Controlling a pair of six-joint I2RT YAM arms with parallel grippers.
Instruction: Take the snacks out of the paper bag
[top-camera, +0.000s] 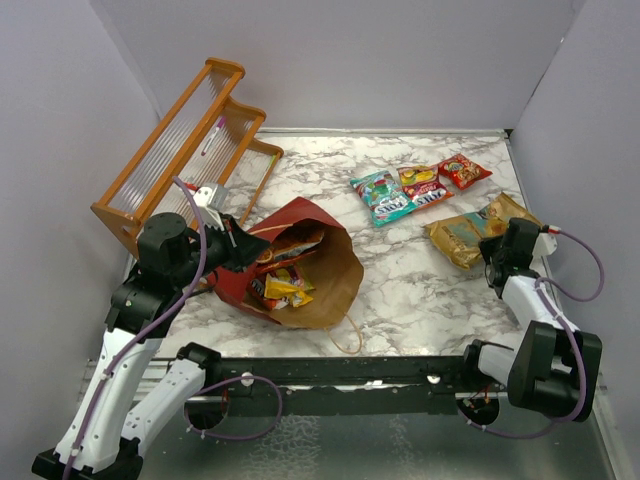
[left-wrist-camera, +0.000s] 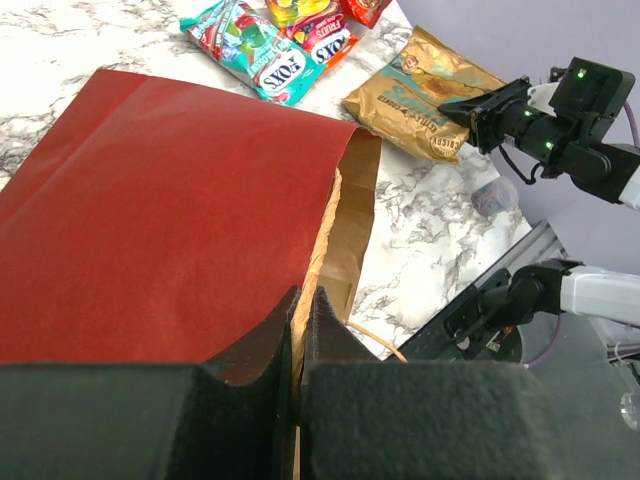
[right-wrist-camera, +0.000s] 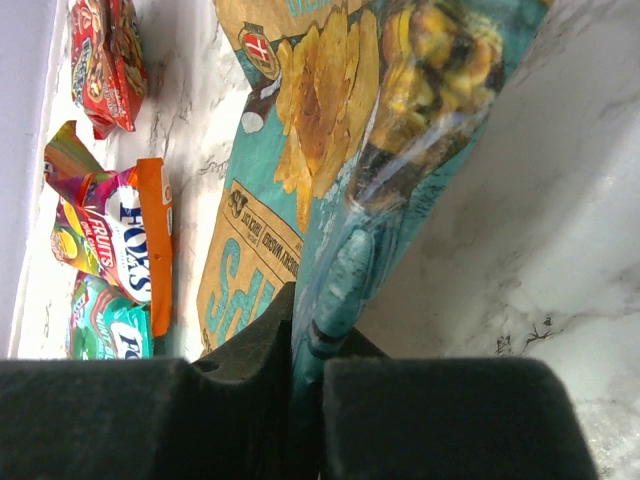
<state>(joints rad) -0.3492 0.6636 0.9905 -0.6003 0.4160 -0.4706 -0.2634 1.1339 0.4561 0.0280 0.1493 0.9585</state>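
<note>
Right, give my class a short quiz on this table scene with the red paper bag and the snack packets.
1. True or false: the left gripper is shut on the red paper bag's edge.
2. The right gripper pinches: A the teal foil packet, B the large orange chip bag, C the wooden rack.
3. How many small foil packets lie on the marble table outside the paper bag?
Key: 1 true; 2 B; 3 three.

Paper bag (top-camera: 335, 275) mouth gapes rightward; bare table (top-camera: 405, 295) beyond; rack (top-camera: 170, 150) crowds far-left.
</note>
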